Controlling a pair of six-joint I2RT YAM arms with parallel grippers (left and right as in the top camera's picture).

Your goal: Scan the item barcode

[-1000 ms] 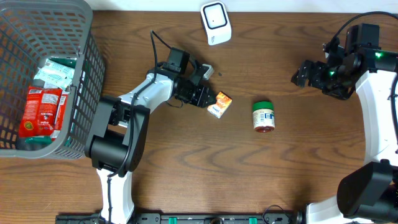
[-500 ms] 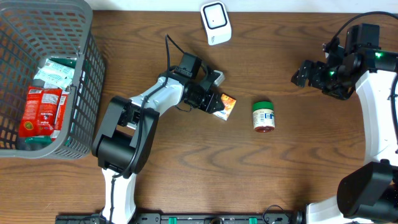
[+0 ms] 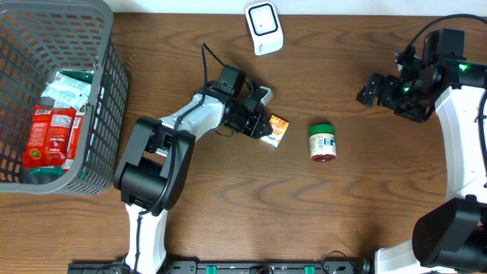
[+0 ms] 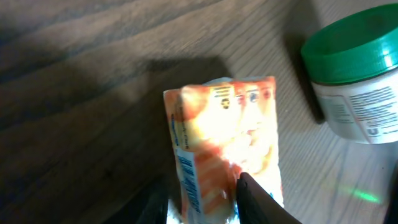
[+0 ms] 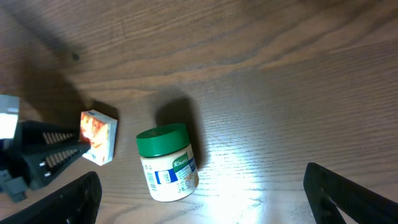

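At the far left stands a grey mesh basket (image 3: pixel 106 99) with several red packets (image 3: pixel 49 135) and some pale green ones inside. None of these is being handled.

Right of it, the left arm reaches across the wooden table (image 3: pixel 228 213). The left gripper (image 3: pixel 257 123) is closing on a small orange carton (image 3: pixel 275 129), which sits near the middle of the table. The wrist view shows the two dark fingers still apart at the carton's near end, with its printed face up. Blue print runs down one narrow side. I cannot tell whether that is the barcode.

Up and slightly left of the carton, well apart from it at the table's far edge, lies the white scanner (image 3: pixel 264 27), its dark window facing up. The carton is not over it, so the scan itself is not yet done.

Just right of the carton, a green-lidded jar (image 3: pixel 323 142) lies on its side, untouched.

At the far right the right gripper (image 3: pixel 367 91) hangs with its fingers spread wide and nothing between them.

By my reading the pick is not yet made. Carrying the carton to the scanner and turning its code to the window remain.
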